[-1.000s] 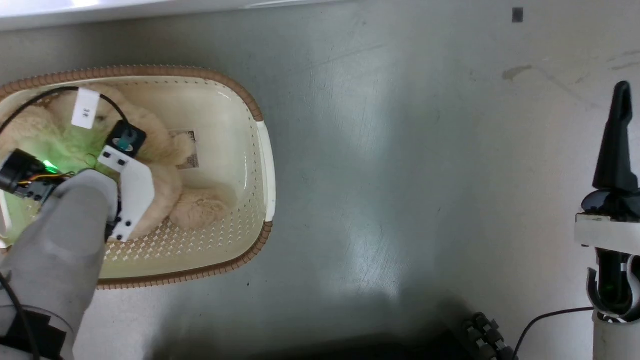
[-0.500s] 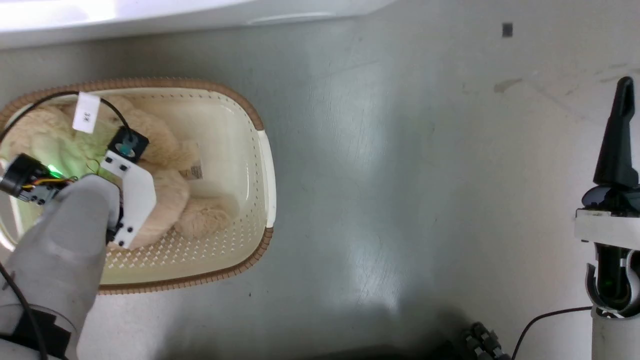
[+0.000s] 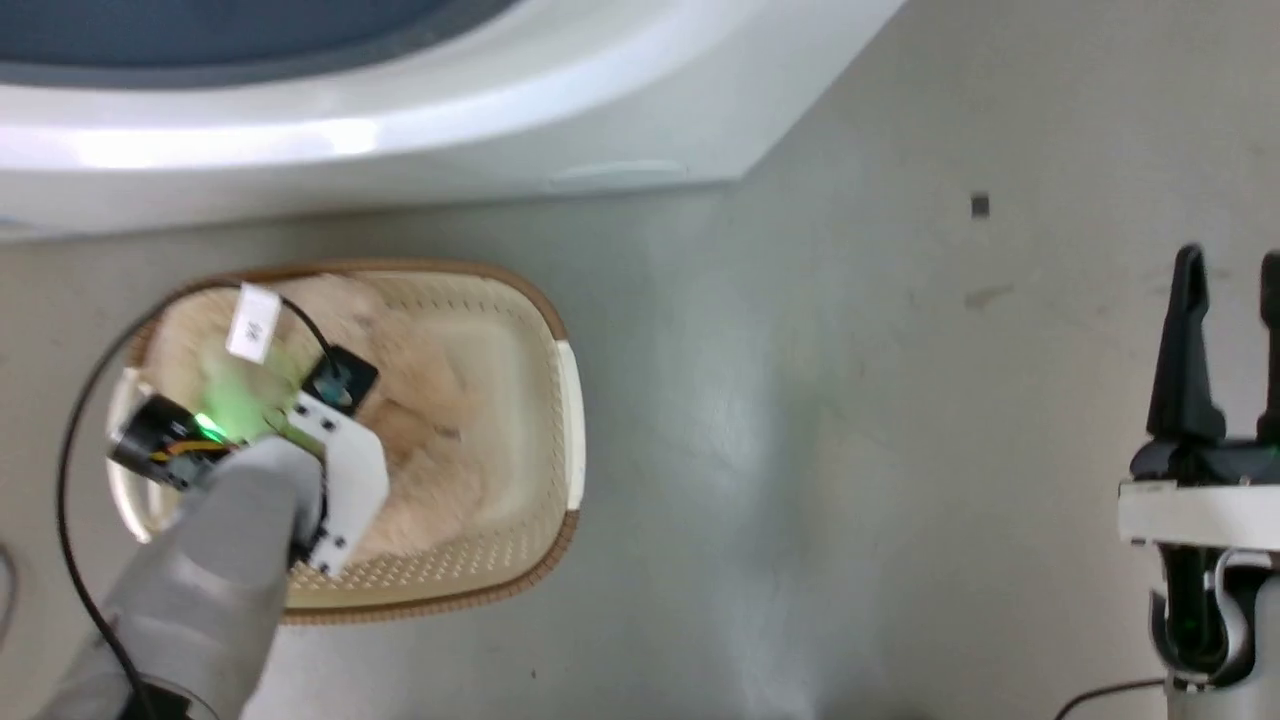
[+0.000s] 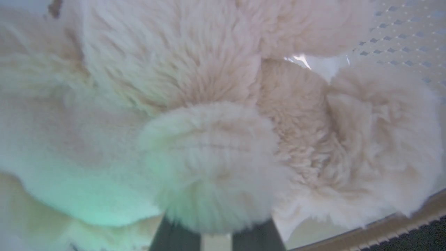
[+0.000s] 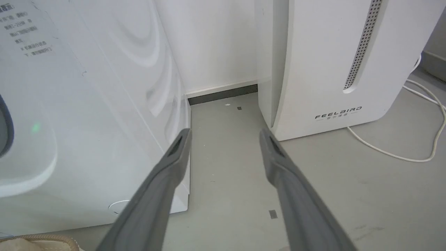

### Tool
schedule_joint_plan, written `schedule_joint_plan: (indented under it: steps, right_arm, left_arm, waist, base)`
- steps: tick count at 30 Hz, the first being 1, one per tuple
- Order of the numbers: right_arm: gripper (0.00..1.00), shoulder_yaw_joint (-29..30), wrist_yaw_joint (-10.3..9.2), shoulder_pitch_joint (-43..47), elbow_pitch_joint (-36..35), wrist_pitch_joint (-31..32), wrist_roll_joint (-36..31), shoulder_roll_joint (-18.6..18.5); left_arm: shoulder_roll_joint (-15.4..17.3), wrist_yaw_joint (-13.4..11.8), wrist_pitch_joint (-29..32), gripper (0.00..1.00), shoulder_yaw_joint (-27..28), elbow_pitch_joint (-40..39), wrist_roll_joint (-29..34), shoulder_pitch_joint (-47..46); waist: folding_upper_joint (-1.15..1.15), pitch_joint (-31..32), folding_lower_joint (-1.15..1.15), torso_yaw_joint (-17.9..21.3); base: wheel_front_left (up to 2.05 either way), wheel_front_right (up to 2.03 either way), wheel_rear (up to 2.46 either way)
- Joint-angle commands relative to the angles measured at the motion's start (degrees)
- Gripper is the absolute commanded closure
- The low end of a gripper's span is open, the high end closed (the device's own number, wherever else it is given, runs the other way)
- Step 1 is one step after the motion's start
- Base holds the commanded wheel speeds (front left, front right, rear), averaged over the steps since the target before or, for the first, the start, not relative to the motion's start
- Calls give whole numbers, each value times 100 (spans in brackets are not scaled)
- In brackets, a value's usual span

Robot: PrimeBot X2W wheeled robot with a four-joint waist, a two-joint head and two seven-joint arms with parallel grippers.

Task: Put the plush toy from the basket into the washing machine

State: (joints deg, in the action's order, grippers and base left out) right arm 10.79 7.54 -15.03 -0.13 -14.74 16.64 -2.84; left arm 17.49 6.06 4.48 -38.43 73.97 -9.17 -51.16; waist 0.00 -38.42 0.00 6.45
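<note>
The beige plush toy (image 3: 430,430) lies in the cream basket (image 3: 572,420) on the floor, just in front of the white washing machine (image 3: 400,120). My left arm reaches down into the basket, its wrist over the toy. In the left wrist view the left gripper (image 4: 216,226) is shut on a fluffy rounded limb of the plush toy (image 4: 209,157), fingertips buried in the fur, the basket's perforated wall (image 4: 400,35) behind. My right gripper (image 3: 1230,260) hangs open over bare floor far to the right, holding nothing; the right gripper (image 5: 224,132) points at the gap beside the washing machine (image 5: 87,104).
A white FEELBIRD appliance (image 5: 331,62) stands to the right of the washer, with a white cable (image 5: 418,158) trailing on the floor beside it. Grey floor (image 3: 850,450) stretches between the basket and my right arm.
The head camera has lifted, bringing the washer's front into view. The toy has shifted toward the basket's right end with my left gripper and now covers the bottom label.
</note>
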Motion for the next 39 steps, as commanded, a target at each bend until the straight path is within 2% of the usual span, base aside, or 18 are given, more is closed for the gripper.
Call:
schedule_joint_plan:
  steps: [1,13,21,28,34,35,39]
  right_arm:
    - [0,6,-5,101,37,-26,-36,-4]
    - [0,84,-5,942,361,-26,-331,-4]
    - [0,143,-5,1244,410,-26,-383,-4]
    - [0,159,-5,1441,413,-26,-393,-4]
    - [0,125,-5,1522,398,-26,-397,-4]
    - [0,99,-5,1535,393,-26,-405,-4]
    - [0,103,-5,1541,375,-26,-417,-4]
  left_arm:
    - [-51,7,-99,100,-11,-6,-40,84]
    - [-583,44,-1058,100,42,-6,-394,860]
    - [-753,-56,-1752,100,183,-81,-635,1133]
    - [-719,-290,-1936,100,282,-493,-712,1205]
    - [-535,-535,-1945,100,518,-1345,-755,1262]
    - [-427,-660,-1946,100,579,-1689,-685,1294]
    - [-327,-777,-1946,100,697,-2095,-638,1324]
  waist:
    - [0,408,0,-159]
    - [0,1716,0,-733]
    - [0,2320,0,-948]
    - [0,2639,0,-1024]
    - [0,2731,0,-1011]
    - [0,2743,0,-975]
    - [0,2729,0,-909]
  base:
    - [0,0,0]
    - [0,0,0]
    - [0,0,0]
    - [0,0,0]
    - [0,0,0]
    - [0,0,0]
    - [0,0,0]
